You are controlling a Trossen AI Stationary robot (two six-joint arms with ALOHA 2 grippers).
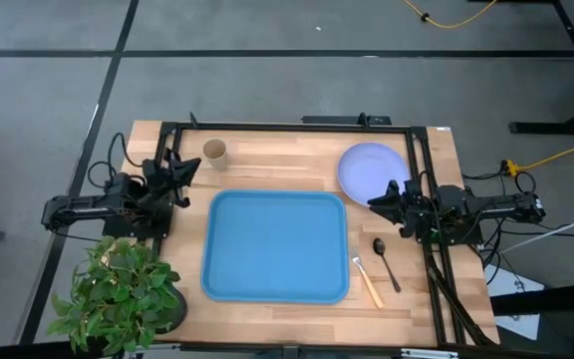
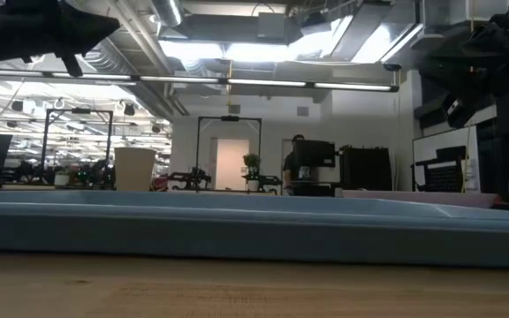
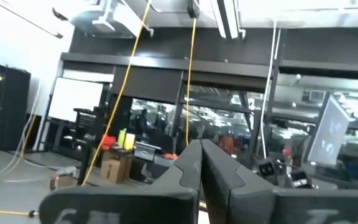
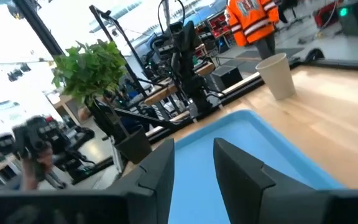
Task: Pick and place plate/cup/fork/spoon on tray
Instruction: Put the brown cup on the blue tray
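Only the high view takes in the whole table: the blue tray [image 1: 276, 245] lies bare in the middle, the plate [image 1: 370, 168] at the far right just off the tray's corner, the cup [image 1: 215, 152] at the far left, and the fork [image 1: 366, 276] and spoon [image 1: 386, 262] side by side on the wood just right of the tray, apart from each other. A potted plant [image 1: 120, 295] stands at the near left corner.

The low view shows only the tray's long rim [image 2: 254, 231] across the table, with the cup [image 2: 134, 169] rising beyond it.

The left gripper [image 1: 185, 168] sits at the table's left edge near the cup; its own view shows its fingers [image 3: 188, 168] pressed together, holding nothing.

The right gripper [image 1: 377, 199] hovers over the plate's near edge; its view shows its fingers [image 4: 160, 168] spread, nothing between them, with the tray [image 4: 229, 149], cup [image 4: 276, 75] and plant [image 4: 92, 65] ahead.
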